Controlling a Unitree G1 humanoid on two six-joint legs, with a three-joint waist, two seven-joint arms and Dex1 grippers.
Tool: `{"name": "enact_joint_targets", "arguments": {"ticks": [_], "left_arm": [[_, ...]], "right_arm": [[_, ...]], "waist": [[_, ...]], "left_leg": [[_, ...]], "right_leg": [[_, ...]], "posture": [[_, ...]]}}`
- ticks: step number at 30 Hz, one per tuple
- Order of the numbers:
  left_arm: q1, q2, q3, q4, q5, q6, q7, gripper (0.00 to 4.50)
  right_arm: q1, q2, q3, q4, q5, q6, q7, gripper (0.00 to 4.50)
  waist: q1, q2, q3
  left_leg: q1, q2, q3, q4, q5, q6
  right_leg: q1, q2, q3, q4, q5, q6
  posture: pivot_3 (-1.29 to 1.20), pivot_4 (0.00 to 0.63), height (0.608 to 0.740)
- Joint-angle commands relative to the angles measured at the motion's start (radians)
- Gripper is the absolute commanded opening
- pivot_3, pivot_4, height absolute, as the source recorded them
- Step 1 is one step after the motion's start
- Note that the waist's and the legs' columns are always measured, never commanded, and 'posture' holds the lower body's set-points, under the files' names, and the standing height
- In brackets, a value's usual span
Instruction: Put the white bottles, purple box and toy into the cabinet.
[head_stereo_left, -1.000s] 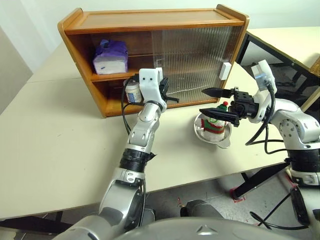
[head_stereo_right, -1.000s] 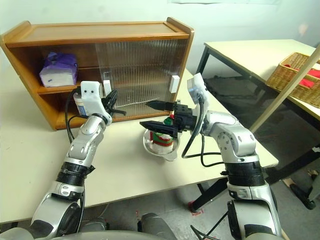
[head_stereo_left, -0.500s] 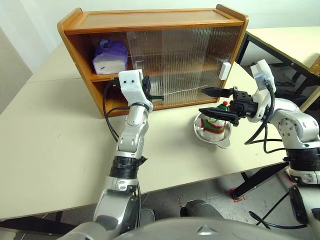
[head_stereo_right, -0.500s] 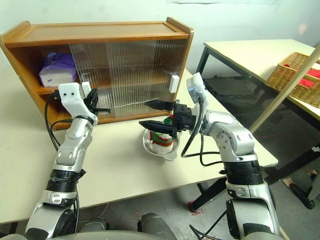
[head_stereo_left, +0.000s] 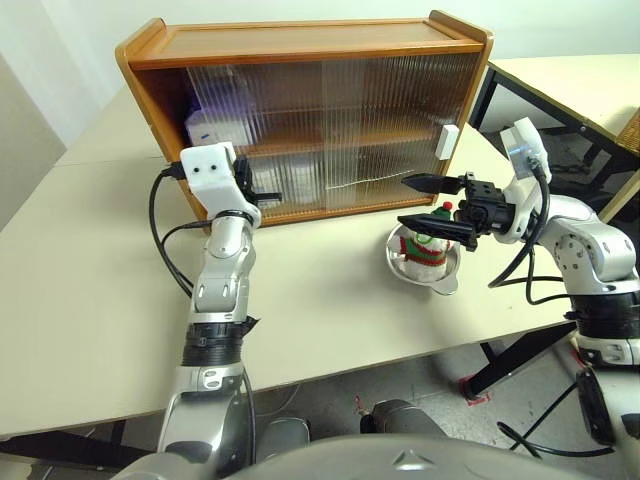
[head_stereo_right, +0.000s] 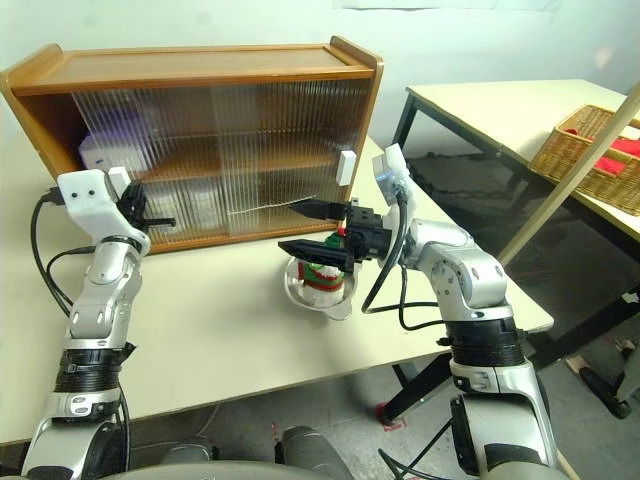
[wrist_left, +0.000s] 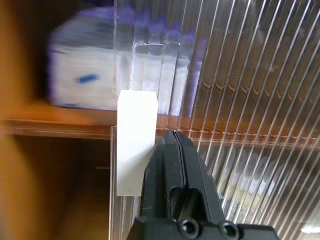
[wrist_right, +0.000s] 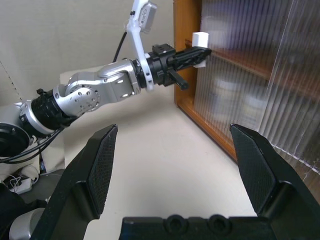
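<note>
Left gripper (wrist_left: 175, 145): its fingers are pressing tight together, holding nothing between them, their tip touching the side of the white handle (wrist_left: 136, 140) of the left sliding door (head_stereo_left: 265, 140).
Right gripper (head_stereo_left: 432, 201): its fingers are standing wide apart and empty, pointing across the desk (head_stereo_left: 100, 300) toward the left arm, hovering just above the toy.
Cabinet (head_stereo_left: 300, 40): it is standing on the desk beyond both sets of fingers, both ribbed doors together covering nearly the whole front; a narrow gap is showing at the far left edge.
Purple box (wrist_left: 85, 65): it is sitting on the upper shelf, just above and beyond the left fingers, partly behind the ribbed door.
White bottles (wrist_right: 227, 97): two pale shapes are showing blurred through the ribbed door on the lower shelf, beyond the right fingers.
Toy (head_stereo_left: 428, 245): it is sitting upright in a steel bowl (head_stereo_left: 425, 275) on the desk, directly under the right fingers, outside the cabinet.
Right door handle (head_stereo_left: 449, 141): it is sitting at the cabinet's right edge, just beyond the right fingers.
</note>
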Motion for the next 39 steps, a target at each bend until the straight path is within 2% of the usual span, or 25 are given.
{"name": "enact_joint_targets", "arguments": {"ticks": [1, 18, 21, 25, 32, 36, 39], "left_arm": [[0.018, 0.016, 0.046, -0.017, 0.003, 0.013, 0.027, 0.02], [0.057, 0.068, 0.126, -0.060, 0.012, 0.019, 0.079, 0.02], [0.061, 0.066, 0.109, -0.061, -0.033, 0.012, 0.014, 0.02], [0.062, 0.038, 0.068, -0.100, -0.158, -0.015, -0.149, 0.02], [0.117, 0.054, -0.106, -0.223, -0.280, 0.021, -0.460, 0.02], [0.139, 0.110, -0.115, -0.251, -0.325, 0.044, -0.555, 0.93], [0.150, 0.191, -0.091, -0.240, -0.349, 0.038, -0.641, 2.03]], "right_arm": [[-0.016, 0.002, 0.015, 0.007, -0.009, -0.007, 0.008, 4.50], [-0.037, 0.014, 0.024, 0.040, -0.020, -0.018, 0.027, 4.50], [-0.039, 0.013, 0.025, 0.044, -0.021, -0.019, 0.029, 4.50], [-0.040, 0.013, 0.025, 0.044, -0.022, -0.020, 0.029, 4.50], [-0.043, 0.013, 0.028, 0.045, -0.023, -0.023, 0.030, 4.50], [-0.045, 0.012, 0.030, 0.052, -0.023, -0.029, 0.033, 4.50], [-0.044, 0.013, 0.031, 0.054, -0.024, -0.033, 0.033, 4.50]], "waist": [[0.000, 0.000, 0.000], [0.008, 0.000, 0.000], [0.009, 0.000, 0.000], [0.022, 0.000, 0.000], [0.049, -0.001, 0.000], [0.048, 0.000, 0.000], [0.047, 0.000, 0.000]], "left_leg": [[0.000, 0.000, 0.000, 0.000, 0.000, 0.000], [-0.001, 0.000, 0.000, -0.003, -0.001, -0.001], [-0.001, 0.000, 0.000, -0.004, -0.001, -0.001], [-0.001, 0.000, 0.000, -0.004, -0.001, -0.001], [-0.003, 0.000, 0.000, -0.001, -0.004, -0.006], [-0.003, 0.000, -0.001, -0.001, -0.005, -0.009], [-0.002, 0.001, -0.002, -0.002, -0.006, -0.009]], "right_leg": [[0.000, 0.000, 0.000, 0.000, 0.000, 0.000], [-0.002, 0.001, 0.001, 0.000, -0.001, -0.002], [-0.003, 0.001, 0.001, 0.000, -0.001, -0.002], [-0.002, 0.001, 0.000, 0.000, -0.001, -0.002], [-0.002, 0.000, 0.000, 0.000, -0.002, -0.003], [-0.003, 0.000, 0.000, 0.000, -0.003, -0.005], [-0.003, 0.001, 0.000, 0.000, -0.003, -0.005]], "posture": [[-0.07, 0.000, 0.740], [-0.05, 0.000, 0.740], [-0.05, 0.000, 0.740], [-0.05, 0.000, 0.740], [-0.04, 0.000, 0.740], [-0.04, 0.000, 0.740], [-0.04, 0.000, 0.740]]}}
